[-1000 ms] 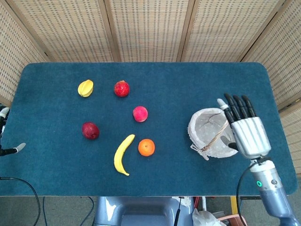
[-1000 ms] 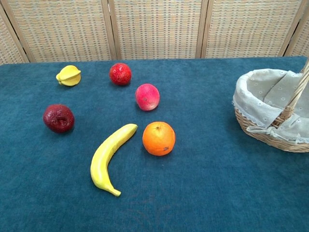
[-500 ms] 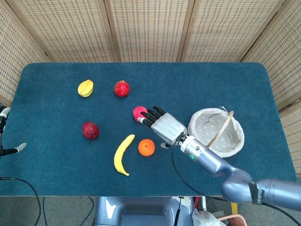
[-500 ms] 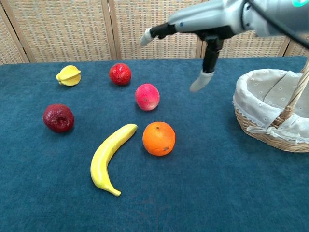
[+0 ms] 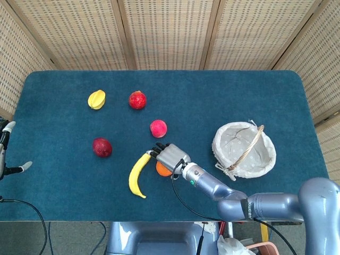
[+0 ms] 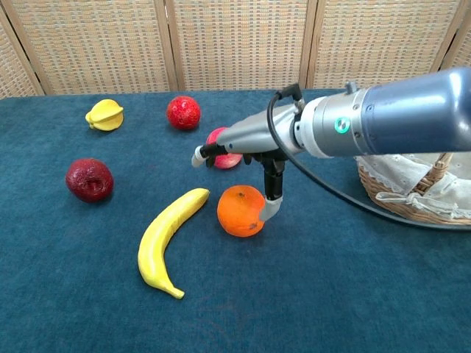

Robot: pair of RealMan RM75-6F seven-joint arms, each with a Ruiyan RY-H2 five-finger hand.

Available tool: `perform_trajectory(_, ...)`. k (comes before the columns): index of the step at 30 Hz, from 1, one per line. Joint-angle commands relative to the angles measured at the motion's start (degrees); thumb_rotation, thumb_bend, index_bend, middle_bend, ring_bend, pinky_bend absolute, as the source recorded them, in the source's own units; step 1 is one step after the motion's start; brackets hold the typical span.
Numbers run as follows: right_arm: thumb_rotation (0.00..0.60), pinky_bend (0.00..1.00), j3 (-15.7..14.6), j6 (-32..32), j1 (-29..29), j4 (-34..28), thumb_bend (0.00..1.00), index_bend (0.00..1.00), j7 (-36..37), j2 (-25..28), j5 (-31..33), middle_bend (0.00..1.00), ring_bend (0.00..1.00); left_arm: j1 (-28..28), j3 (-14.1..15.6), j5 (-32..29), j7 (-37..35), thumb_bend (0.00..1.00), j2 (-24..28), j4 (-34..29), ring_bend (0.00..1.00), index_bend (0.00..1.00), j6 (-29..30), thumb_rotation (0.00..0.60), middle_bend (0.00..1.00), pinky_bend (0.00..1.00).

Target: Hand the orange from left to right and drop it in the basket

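Note:
The orange (image 5: 161, 170) (image 6: 239, 211) lies on the blue table next to the banana (image 5: 138, 174). My right hand (image 5: 169, 155) (image 6: 254, 140) hovers just over it, fingers stretched out toward the left above the fruit. Its thumb (image 6: 272, 202) hangs down against the orange's right side, and nothing is gripped. In the head view the hand hides most of the orange. Of my left hand (image 5: 6, 151) only spread fingertips show at the table's far left edge, holding nothing. The cloth-lined wicker basket (image 5: 265, 154) (image 6: 397, 198) stands on the right.
A pink fruit (image 5: 158, 128) (image 6: 229, 159) sits just behind the right hand's fingers. A dark red fruit (image 5: 102, 147), a red fruit (image 5: 137, 100) and a yellow starfruit (image 5: 96, 99) lie further left and back. The right forearm (image 5: 223, 191) crosses the front of the table.
My right hand has swung from beside the basket leftward across the table and lowered over the orange. The left hand has barely shifted. No fruit has moved.

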Motion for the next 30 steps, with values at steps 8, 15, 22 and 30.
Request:
perform_trajectory(8,0.6,0.37,-3.56,3.15,0.91,5.45,0.03,0.26,1.17,-5.49,-2.08,0.27,0.21,0.14,-0.18,0.36,-0.37,0.0,0.21,-0.14,0.0,0.0,-0.48,0.6,0.0,0.0)
perform_trajectory(15,0.6,0.61,-3.2,6.65,-1.55,8.2,0.23,0.51,5.9,-7.7,-10.28,0.54,0.45,0.29,-0.27,0.42,-0.57,0.0,0.34,-0.17,0.0,0.0,-0.71,0.6,0.0,0.0)
perform_trajectory(22,0.6,0.62,1.43,14.08,-5.41,0.71,0.29,0.51,14.34,-0.88,-19.43,0.54,0.45,0.31,-0.09,1.09,-0.35,0.0,0.35,-0.52,0.0,0.0,-0.89,0.6,0.0,0.0)
perform_trajectory(30,0.6,0.62,5.37,25.66,-13.73,-10.61,0.31,0.51,21.54,16.07,-28.27,0.54,0.45,0.79,0.32,2.81,0.48,0.0,0.36,-1.61,0.0,0.0,0.27,0.6,0.0,0.0)
